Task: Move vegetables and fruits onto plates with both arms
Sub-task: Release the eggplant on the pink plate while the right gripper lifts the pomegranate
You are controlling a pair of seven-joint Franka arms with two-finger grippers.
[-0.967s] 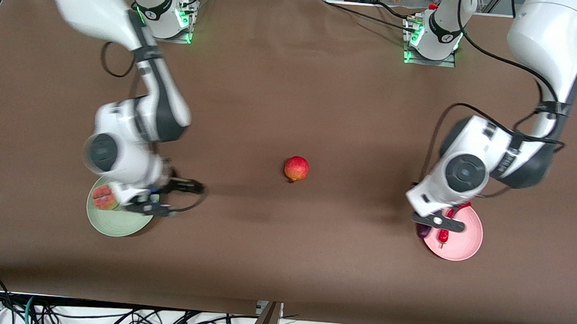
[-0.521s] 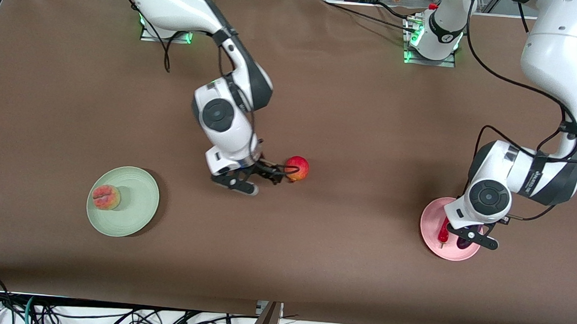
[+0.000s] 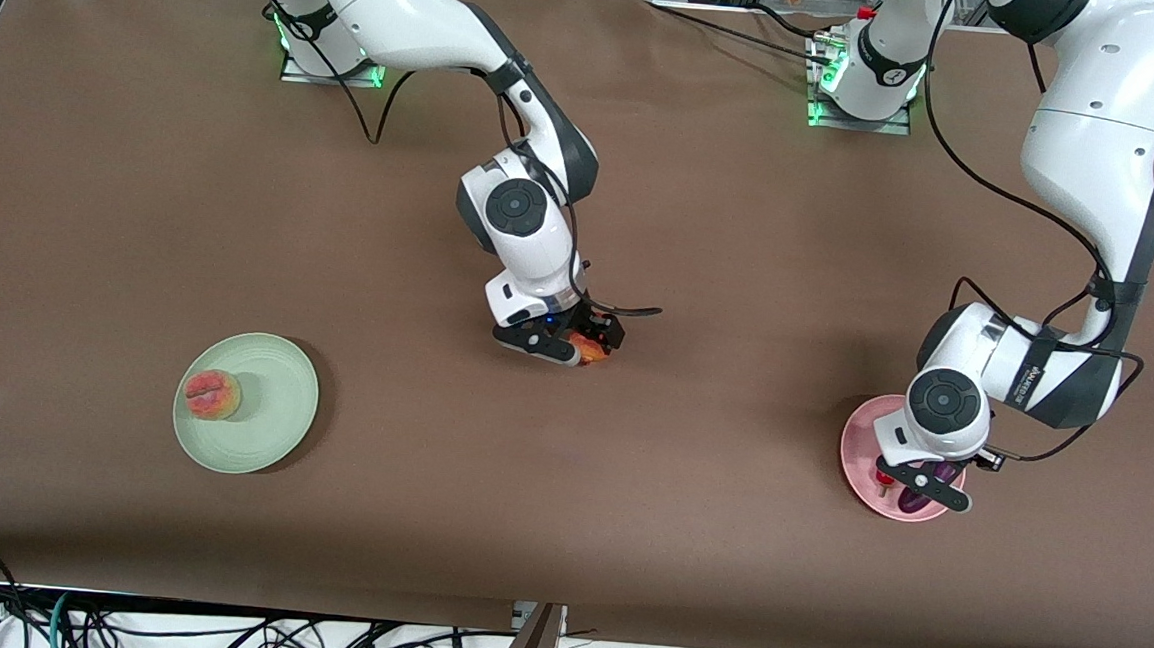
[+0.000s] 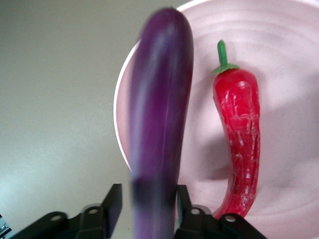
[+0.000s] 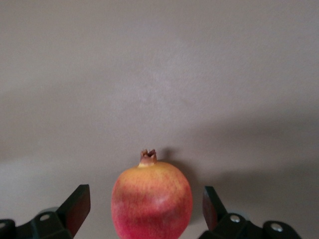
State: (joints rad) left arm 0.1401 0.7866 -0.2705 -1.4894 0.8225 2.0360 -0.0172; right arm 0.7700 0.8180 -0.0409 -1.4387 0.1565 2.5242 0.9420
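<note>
Straddling pomegranate (image 5: 152, 200) now, right pincer (image 5: 144, 206).

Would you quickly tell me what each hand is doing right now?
Left hand: shut on the eggplant, over the pink plate.
Right hand: open, fingers either side of the pomegranate, which sits on the table.

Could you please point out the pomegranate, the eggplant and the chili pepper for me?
pomegranate (image 5: 152, 201): right wrist view, its rounded body.
eggplant (image 4: 158, 134): left wrist view, mid-length.
chili pepper (image 4: 242, 134): left wrist view, red flesh below the stem.
</note>
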